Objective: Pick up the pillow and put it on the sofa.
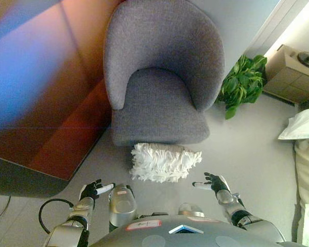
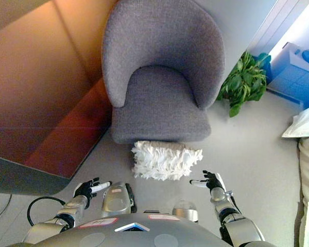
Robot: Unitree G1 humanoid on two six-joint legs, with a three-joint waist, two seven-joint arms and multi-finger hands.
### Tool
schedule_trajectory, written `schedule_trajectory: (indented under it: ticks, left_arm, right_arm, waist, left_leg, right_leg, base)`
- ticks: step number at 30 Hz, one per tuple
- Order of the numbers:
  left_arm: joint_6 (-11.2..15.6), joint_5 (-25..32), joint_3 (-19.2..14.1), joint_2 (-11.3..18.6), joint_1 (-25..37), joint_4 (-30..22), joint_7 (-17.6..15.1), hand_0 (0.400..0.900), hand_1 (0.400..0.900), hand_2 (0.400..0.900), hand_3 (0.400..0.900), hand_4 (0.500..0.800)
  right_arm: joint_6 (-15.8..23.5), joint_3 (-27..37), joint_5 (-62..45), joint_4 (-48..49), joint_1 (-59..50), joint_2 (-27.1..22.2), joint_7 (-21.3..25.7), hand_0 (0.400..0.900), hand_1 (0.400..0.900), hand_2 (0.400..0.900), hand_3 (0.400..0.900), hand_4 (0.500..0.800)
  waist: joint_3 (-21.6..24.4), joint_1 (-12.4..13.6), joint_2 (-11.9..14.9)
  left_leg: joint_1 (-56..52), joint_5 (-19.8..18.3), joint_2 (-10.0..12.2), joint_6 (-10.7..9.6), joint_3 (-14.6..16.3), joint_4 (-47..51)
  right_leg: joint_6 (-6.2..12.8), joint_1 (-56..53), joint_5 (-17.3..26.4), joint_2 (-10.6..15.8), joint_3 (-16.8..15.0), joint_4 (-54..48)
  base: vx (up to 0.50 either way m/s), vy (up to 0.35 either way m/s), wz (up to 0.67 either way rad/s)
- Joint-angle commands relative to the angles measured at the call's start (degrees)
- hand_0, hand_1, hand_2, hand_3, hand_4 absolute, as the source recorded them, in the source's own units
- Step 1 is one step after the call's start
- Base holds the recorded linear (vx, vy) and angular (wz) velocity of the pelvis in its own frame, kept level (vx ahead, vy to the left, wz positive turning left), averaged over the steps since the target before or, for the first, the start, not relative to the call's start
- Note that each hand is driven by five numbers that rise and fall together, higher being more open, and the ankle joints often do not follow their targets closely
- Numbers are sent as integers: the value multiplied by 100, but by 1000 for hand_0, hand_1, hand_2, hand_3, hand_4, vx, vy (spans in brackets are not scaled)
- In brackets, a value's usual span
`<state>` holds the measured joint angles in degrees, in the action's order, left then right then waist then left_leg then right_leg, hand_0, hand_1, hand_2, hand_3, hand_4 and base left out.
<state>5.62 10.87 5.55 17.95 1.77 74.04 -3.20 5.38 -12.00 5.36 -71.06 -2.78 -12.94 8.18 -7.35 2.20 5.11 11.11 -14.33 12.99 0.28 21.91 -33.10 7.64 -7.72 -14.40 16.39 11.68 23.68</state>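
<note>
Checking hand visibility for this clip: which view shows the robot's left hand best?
The right eye view: the left hand sits clear of the frame's bottom edge, open, beside the white pillow on the floor. The left eye view shows the same hand equally open, only slightly lower in frame.

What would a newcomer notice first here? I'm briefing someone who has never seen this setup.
The big grey chair fills the top middle, its seat bare. A fluffy white pillow lies on the floor against the chair's front. The left hand and right hand hover low on either side of the pillow, fingers open, touching nothing; a green plant stands right of the chair.
</note>
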Motion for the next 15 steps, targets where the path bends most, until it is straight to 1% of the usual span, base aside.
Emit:
schedule_trajectory:
  ticks: [1,2,3,4,5,6,7,8,9,10,11,12,13,14,15]
  left_arm:
    - [20,-166,206,183,65,-205,-68,900,900,900,900,800]
    - [5,-28,260,221,154,-224,-83,900,900,900,900,800]
    - [0,162,323,251,250,-254,-113,900,900,900,900,800]
    - [0,344,357,283,334,-281,-144,900,900,900,900,800]
    - [-9,466,361,309,384,-310,-168,900,900,900,900,800]
    - [-12,640,387,362,450,-382,-242,900,900,900,900,800]
    - [13,768,396,397,533,-421,-284,900,900,900,900,800]
    - [49,811,411,422,619,-423,-266,900,900,900,900,800]
    - [63,750,457,431,668,-418,-268,900,900,900,900,800]
    - [8,759,499,402,633,-497,-340,900,900,900,900,800]
    - [-40,864,535,349,589,-581,-385,900,900,900,900,800]
    - [-41,1002,562,281,562,-594,-449,900,900,900,900,800]
    - [-59,954,486,205,513,-557,-399,900,900,900,900,800]
    - [-40,809,420,131,439,-498,-312,900,900,900,900,800]
    - [-5,702,376,91,380,-435,-248,900,900,900,900,800]
  right_arm:
    - [37,-49,314,217,-18,-616,57,900,900,900,900,800]
    - [76,-129,303,234,-98,-642,72,900,900,900,900,800]
    - [82,-217,303,271,-204,-668,63,900,900,900,900,800]
    - [38,-298,321,319,-315,-682,68,900,900,900,900,800]
    - [-31,-369,384,365,-399,-687,85,900,900,900,900,800]
    - [-208,-549,468,449,-556,-678,107,900,900,900,900,800]
    - [-368,-704,478,469,-736,-653,138,900,900,900,900,800]
    - [-472,-790,515,436,-862,-615,259,900,900,900,900,800]
    - [-529,-795,766,401,-873,-586,482,900,900,900,900,800]
    - [-728,-801,1057,463,-830,-617,651,900,900,900,900,800]
    - [-906,-895,1141,499,-831,-673,851,900,900,900,900,800]
    - [-942,-956,1210,475,-818,-717,1108,900,900,900,900,800]
    - [-1065,-906,1667,468,-820,-741,1213,900,900,900,900,800]
    - [-1173,-896,1838,465,-796,-799,1279,900,900,900,900,800]
    - [-1189,-889,1958,470,-781,-850,1314,900,900,900,900,800]
  waist:
    - [15,119,-274]
    - [-10,123,-288]
    - [-73,113,-293]
    - [-138,104,-297]
    - [-182,97,-295]
    - [-286,103,-262]
    - [-388,106,-246]
    - [-445,85,-253]
    - [-437,40,-270]
    - [-417,-3,-298]
    - [-457,-22,-321]
    - [-498,-27,-368]
    - [-461,-18,-417]
    - [-457,-6,-467]
    - [-415,8,-516]
  left_leg:
    - [543,1591,797,-830,-774,530]
    - [612,1640,937,-942,-845,505]
    - [652,1691,1086,-1065,-911,484]
    - [659,1733,1235,-1200,-965,461]
    - [675,1843,1340,-1210,-942,511]
    - [620,1780,1546,-1372,-1023,490]
    - [641,1816,1732,-1423,-1059,510]
    - [767,1812,1871,-1442,-1145,519]
    - [1004,1892,1967,-1356,-1244,565]
    - [1062,1946,1964,-1329,-1406,563]
    - [929,1939,1882,-1338,-1535,647]
    - [764,1964,1878,-1372,-1577,859]
    - [539,2041,1905,-1449,-1534,1137]
    - [239,2110,1855,-1467,-1490,1396]
    - [158,2183,1789,-1459,-1547,1529]
  right_leg:
    - [-42,-467,781,80,248,-988]
    - [38,-356,1104,204,244,-1490]
    - [156,-211,1538,356,242,-1901]
    - [278,-103,2010,449,254,-2377]
    - [313,27,2324,486,270,-2626]
    - [384,192,2529,516,296,-2805]
    - [384,417,2545,449,288,-2744]
    - [405,523,2344,313,151,-2596]
    - [406,502,2010,150,-38,-2356]
    - [365,739,1821,106,-120,-1993]
    - [370,1173,1798,205,-213,-1542]
    - [415,1288,1615,272,-222,-1203]
    - [471,1124,1483,316,-64,-1219]
    - [482,957,1409,327,-53,-1245]
    - [469,970,1346,284,-117,-1208]
  base:
    - [74,-302,-25]
    - [-16,-377,-14]
    - [-35,-437,-8]
    - [-39,-421,-4]
    - [12,-496,-6]
    - [-53,-543,-3]
    - [-49,-617,13]
    - [-74,-611,48]
    - [60,-536,76]
    - [114,-377,79]
    - [169,-173,64]
    - [210,-80,44]
    - [331,-86,45]
    - [394,-97,47]
    - [332,-97,51]
